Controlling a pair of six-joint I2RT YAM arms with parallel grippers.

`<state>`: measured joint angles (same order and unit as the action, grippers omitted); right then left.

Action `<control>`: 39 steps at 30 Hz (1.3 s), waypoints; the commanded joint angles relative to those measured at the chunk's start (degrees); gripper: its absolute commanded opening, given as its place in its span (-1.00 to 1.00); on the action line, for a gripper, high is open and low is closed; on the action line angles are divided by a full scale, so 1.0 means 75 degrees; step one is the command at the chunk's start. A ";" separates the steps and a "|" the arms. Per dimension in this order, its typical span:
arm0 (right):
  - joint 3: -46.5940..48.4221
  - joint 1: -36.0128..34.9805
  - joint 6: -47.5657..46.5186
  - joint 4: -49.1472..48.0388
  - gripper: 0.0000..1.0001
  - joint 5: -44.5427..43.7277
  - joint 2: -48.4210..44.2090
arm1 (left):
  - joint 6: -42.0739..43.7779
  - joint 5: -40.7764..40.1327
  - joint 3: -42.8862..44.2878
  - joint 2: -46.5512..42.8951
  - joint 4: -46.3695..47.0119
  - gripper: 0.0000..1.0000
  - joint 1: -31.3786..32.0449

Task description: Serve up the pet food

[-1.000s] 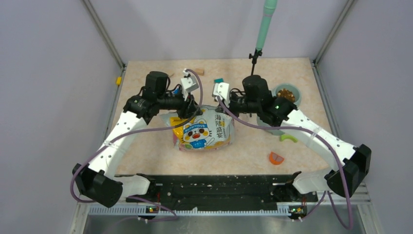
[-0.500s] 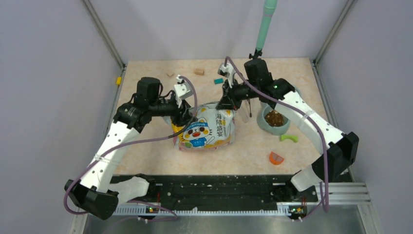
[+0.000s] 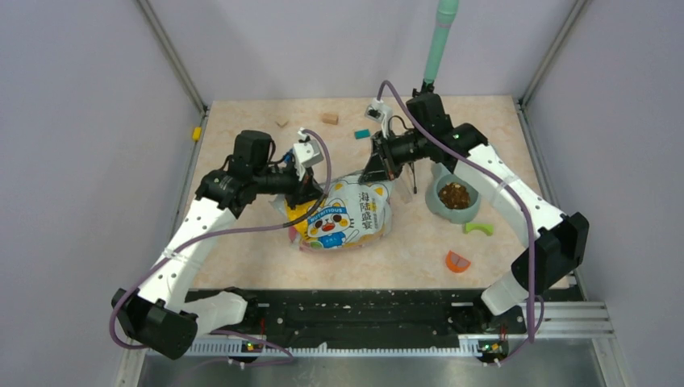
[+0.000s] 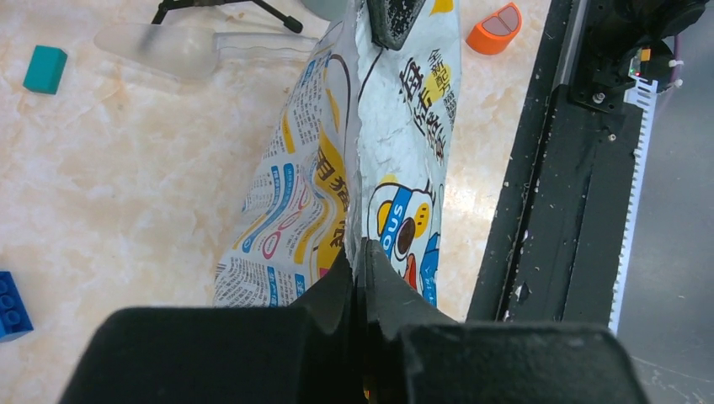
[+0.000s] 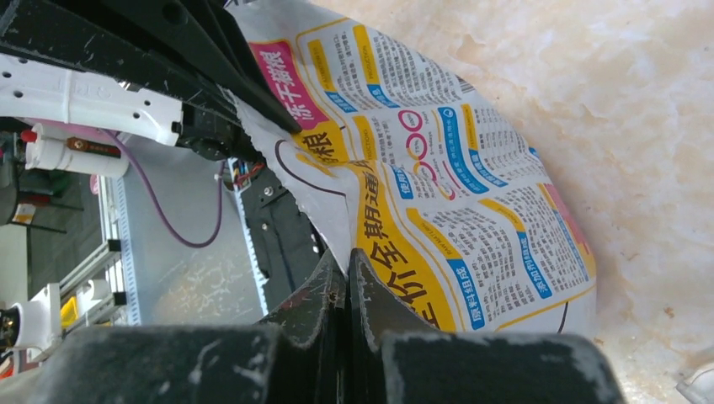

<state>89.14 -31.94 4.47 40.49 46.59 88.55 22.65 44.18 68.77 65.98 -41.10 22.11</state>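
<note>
The crinkly yellow-white pet food bag (image 3: 343, 214) with a cartoon cat lies at mid-table. My left gripper (image 3: 310, 191) is shut on its top-left edge, and the left wrist view shows the jaws (image 4: 360, 252) pinching the bag's rim (image 4: 396, 143). My right gripper (image 3: 377, 171) is shut on the top-right edge, the jaws (image 5: 348, 265) clamping the printed foil (image 5: 455, 177). Brown kibble (image 3: 456, 195) fills a grey-green bowl (image 3: 476, 205) to the right of the bag. The bag's inside is hidden.
A clear scoop (image 4: 168, 46) lies behind the bag. A green curved piece (image 3: 477, 228) and an orange piece (image 3: 457, 261) lie near the bowl. Wooden blocks (image 3: 329, 118), a teal block (image 3: 362, 134) and a tripod pole (image 3: 427, 81) stand at the back. A blue brick (image 4: 10, 303) lies to the left.
My left gripper shut on the bag's edge. The right arm swung off the bowl toward the back, still gripping the bag; the kibble bowl now shows.
</note>
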 commanded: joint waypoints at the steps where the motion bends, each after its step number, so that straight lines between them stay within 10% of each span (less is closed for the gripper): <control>1: 0.0990 0.0310 -0.0273 -0.0341 -1.00 0.0431 -0.0278 | -0.0364 -0.0002 -0.0004 0.0092 -0.0437 -1.00 0.0007; 10: -0.2246 0.0298 -0.2586 -0.2729 0.25 -0.1227 -0.2677 | -0.1027 0.0212 0.0491 -0.0188 0.0674 -1.00 -0.0447; 19: -0.3989 0.0298 -0.2352 -0.4399 0.41 -0.0208 -0.3063 | -0.1279 0.0430 0.0629 0.0022 0.1022 -1.00 -0.0649; 28: -0.4482 0.0298 -0.1703 -0.6563 0.33 -0.0079 -0.2473 | -0.1327 0.0738 0.0695 0.0173 0.1184 -1.00 -0.0745; 34: -0.4088 0.0316 -0.1632 -0.6566 -1.00 0.0964 -0.1831 | -0.1323 0.0758 0.0756 0.0282 0.1292 -1.00 -0.0756; 39: -0.4069 0.0593 0.0650 -0.7905 -1.00 0.0720 -0.1740 | -0.1178 0.0485 0.0885 0.0323 0.1312 -0.51 -0.0768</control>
<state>56.36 -28.80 -4.32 -7.44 48.66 74.76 13.45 46.83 70.59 68.86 -39.48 16.80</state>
